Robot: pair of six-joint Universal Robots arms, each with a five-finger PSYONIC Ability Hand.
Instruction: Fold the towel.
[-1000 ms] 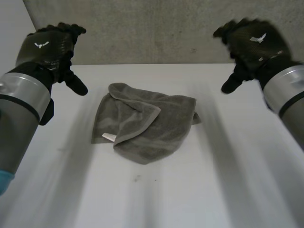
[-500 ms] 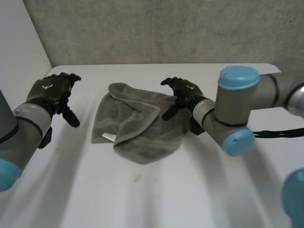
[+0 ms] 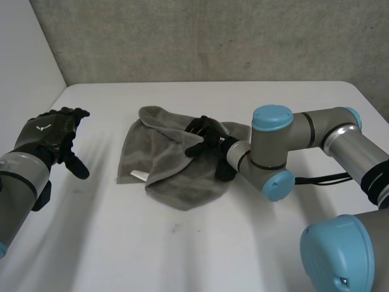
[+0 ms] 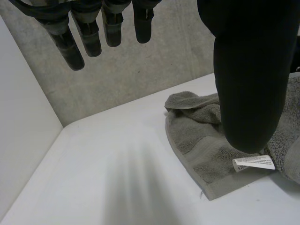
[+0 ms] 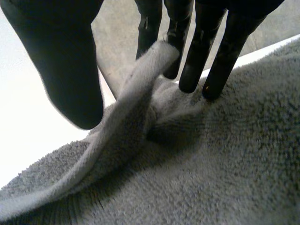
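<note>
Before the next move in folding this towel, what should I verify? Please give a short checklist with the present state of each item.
1. The towel lies wholly on the table: ok.
2. The towel lies flat: not ok. It is bunched, with a flap turned over its middle.
3. The right hand reaches the towel: ok. Its fingertips touch the cloth beside a raised fold.
4. The right hand holds that fold: not ok. Its fingers are straight and the thumb is apart from it.
5. The left hand is on the towel: not ok. It hovers open over bare table, beside the edge with the white label.
</note>
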